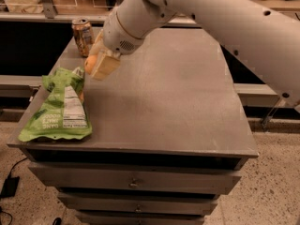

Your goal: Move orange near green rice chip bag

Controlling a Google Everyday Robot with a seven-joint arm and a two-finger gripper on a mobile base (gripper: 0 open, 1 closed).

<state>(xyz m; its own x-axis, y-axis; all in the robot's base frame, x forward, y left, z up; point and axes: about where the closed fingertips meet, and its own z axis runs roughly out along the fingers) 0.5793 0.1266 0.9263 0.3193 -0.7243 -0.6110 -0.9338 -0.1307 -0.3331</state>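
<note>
orange (pixel 90 62) 1 | green rice chip bag (pixel 56 108) 1 | soda can (pixel 83 35) 1 | tool (pixel 97 65) 1, above left of table (pixel 178 97)

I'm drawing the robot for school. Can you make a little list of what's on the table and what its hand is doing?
gripper: over the table's left side, shut on the orange
orange: in the gripper, apparently lifted, just past the bag's far end
green rice chip bag: flat at the front left corner
soda can: upright at the back left corner
table: grey top, drawers below
</note>
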